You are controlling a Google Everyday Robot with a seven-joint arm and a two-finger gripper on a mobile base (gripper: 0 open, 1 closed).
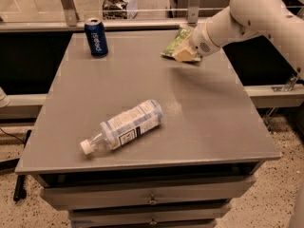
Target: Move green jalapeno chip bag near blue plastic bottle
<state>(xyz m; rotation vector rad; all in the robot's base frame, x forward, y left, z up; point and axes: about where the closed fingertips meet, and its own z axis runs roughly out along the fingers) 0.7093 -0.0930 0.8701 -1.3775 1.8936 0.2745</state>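
Here, a grey table (213,127) is filling the view, with a white robot arm (247,13) reaching in from the right. The blue plastic bottle (128,125) is lying on its side well nearer than the gripper (185,54) and to its left, and a dark blue can (96,37) is standing far to its left. The gripper is opening at the green jalapeno chip bag (173,42), which lies at the table's far right.

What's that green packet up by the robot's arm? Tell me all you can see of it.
The green jalapeno chip bag is a crinkly, soft-looking green packet. It lies tilted near the far right corner of the table. The gripper is right on its near end and covers that part. A shadow lies on the table beside it. Its lettering cannot be read.
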